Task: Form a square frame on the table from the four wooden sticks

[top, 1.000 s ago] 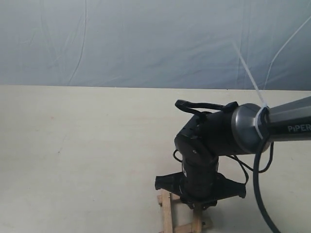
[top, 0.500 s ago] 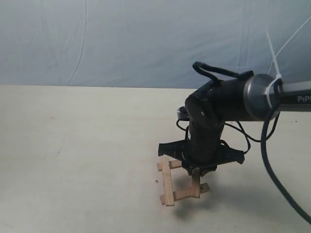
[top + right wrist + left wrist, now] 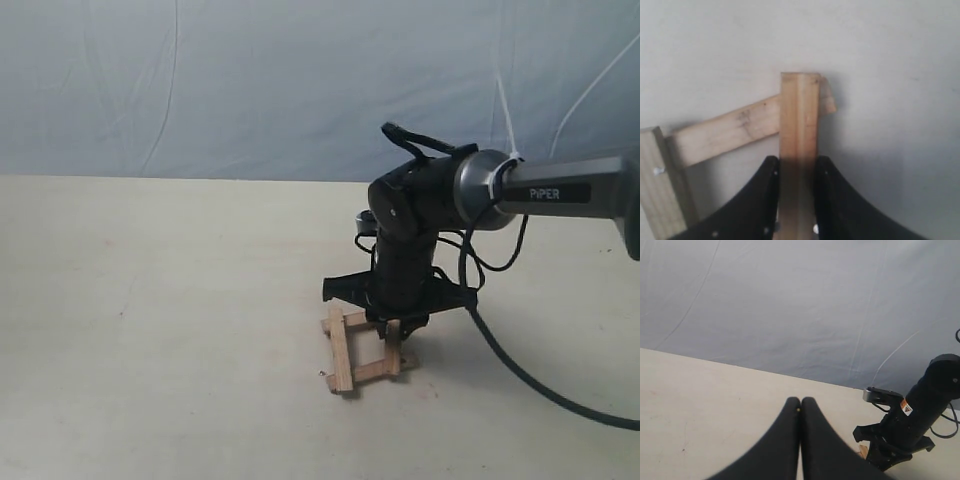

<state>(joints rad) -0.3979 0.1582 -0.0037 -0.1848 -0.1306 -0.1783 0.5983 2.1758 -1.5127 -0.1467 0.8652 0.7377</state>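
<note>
now: right gripper [image 3: 796, 165] clenched on one stick [image 3: 799, 110], pads on its two long sides, the stick's long axis in line with the fingers. gripper points down from directly above it. the stick's free end lies across the end of a cross stick [image 3: 725, 131], touching at a corner. square frame [image 3: 338, 352] looks nearly closed; it sits on the table [image 3: 150, 300] toward the near edge, slightly right of middle. judgement: the next move turns on lifting off straight up without dragging that corner. left gripper [image 3: 800, 412] pressed together, empty, well apart from the frame; right arm nearer. only the neighbouring sticks stand in the way.
</note>
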